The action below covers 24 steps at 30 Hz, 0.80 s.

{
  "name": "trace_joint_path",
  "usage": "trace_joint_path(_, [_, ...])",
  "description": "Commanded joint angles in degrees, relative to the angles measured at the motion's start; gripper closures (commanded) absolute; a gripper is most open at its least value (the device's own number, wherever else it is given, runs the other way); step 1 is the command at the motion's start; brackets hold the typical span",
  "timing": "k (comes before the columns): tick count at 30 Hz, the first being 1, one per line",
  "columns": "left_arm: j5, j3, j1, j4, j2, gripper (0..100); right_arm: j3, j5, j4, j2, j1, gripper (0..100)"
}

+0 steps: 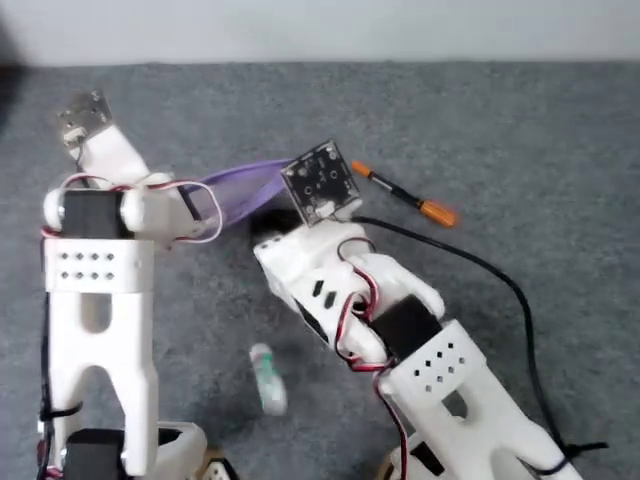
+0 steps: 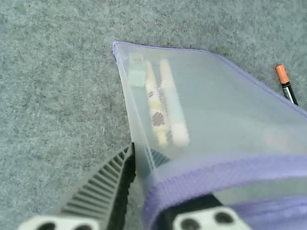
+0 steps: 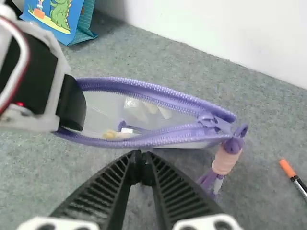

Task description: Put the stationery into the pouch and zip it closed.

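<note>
The translucent pouch (image 2: pixel 225 120) with a purple zip edge (image 3: pixel 144 88) is held up open above the grey mat, seen in the high view as a purple strip (image 1: pixel 240 185). My left gripper (image 2: pixel 144 177) is shut on one end of its rim; its black finger (image 3: pixel 72 103) clamps the zip edge. Two pale markers (image 2: pixel 163 110) lie inside. My right gripper (image 3: pixel 141 163) is shut with nothing in it, just in front of the pouch's near rim. The zip pull (image 3: pixel 235 136) with a pink charm hangs at the other end. A black pen with orange caps (image 1: pixel 400 195) lies on the mat beyond the pouch.
A small white and green tube (image 1: pixel 268 378) lies on the mat near the front, between the two arm bases. A black cable (image 1: pixel 500 280) trails along the right arm. A colourful box (image 3: pixel 57 14) stands by the white wall.
</note>
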Motion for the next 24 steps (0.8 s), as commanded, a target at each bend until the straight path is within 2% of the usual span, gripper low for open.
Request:
trace_joint_path(1, [0.4, -0.2, -0.1, -1.0, 0.0, 99, -3.6, 0.2, 7.6, -2.1, 0.5, 99.1])
trace_joint_path(5, [0.4, -0.2, -0.1, -1.0, -0.2, 99, -4.0, -3.1, 21.9, -3.9, 0.2, 99.1])
trace_joint_path(14, [0.4, -0.2, -0.4, -1.0, -0.1, 99, -3.7, -9.9, 46.8, -4.0, 0.1, 99.0])
trace_joint_path(18, [0.4, -0.2, -0.4, -1.3, -0.1, 99, 0.1, -13.7, 50.9, -2.0, -3.4, 99.0])
trace_joint_path(24, [0.4, -0.2, -0.4, -1.3, -0.1, 99, 3.3, -23.1, 46.1, 7.4, -10.2, 98.9])
